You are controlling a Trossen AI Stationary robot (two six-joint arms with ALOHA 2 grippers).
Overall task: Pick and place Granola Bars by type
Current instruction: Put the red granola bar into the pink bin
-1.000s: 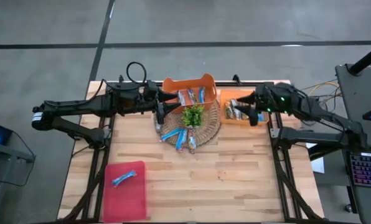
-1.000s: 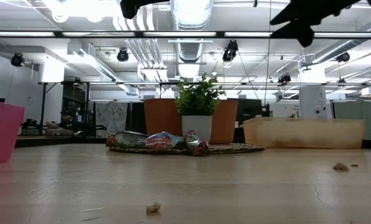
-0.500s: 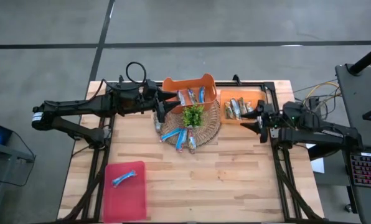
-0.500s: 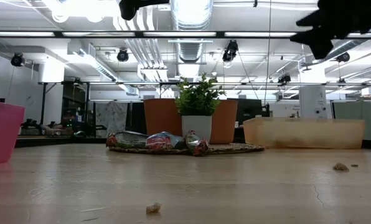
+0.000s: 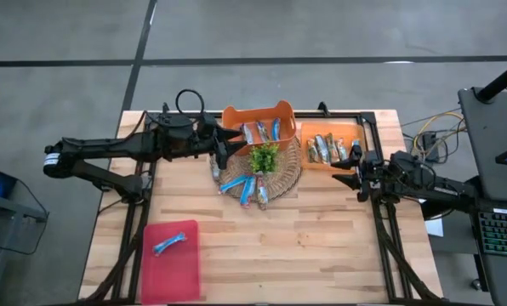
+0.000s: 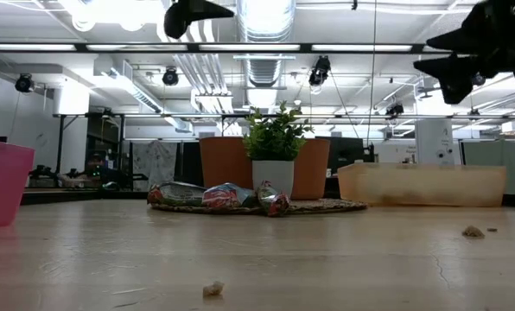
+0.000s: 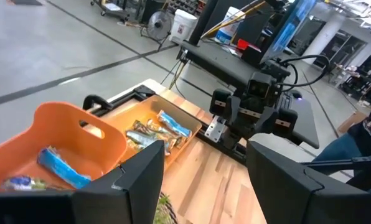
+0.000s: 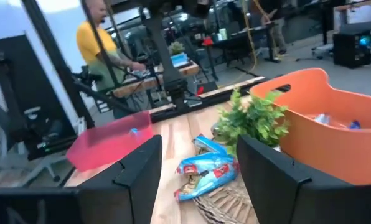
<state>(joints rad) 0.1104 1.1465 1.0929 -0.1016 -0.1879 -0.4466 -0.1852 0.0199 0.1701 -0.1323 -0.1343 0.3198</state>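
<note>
right gripper [image 5: 356, 172]: fingers apart, empty, beside orange tray [image 5: 331, 161]
left gripper [image 5: 222, 149]: fingers apart, empty, over mat [image 5: 289, 174]
step: between picks
next: grab a bar [image 5: 247, 190] off mat

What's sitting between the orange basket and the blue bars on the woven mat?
The small green plant stands between the orange basket and the blue bars on the woven mat, clearest in the high view.

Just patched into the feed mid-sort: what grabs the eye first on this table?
At the table's middle, a small green leafy plant stands on a round woven mat strewn with shiny blue-wrapped granola bars. Behind it sits an orange plastic basket with more bars, and beside that an orange tray of brownish-tan bars. A pink bin at the near left holds one blue bar, while the open left gripper and right gripper flank the mat.
</note>
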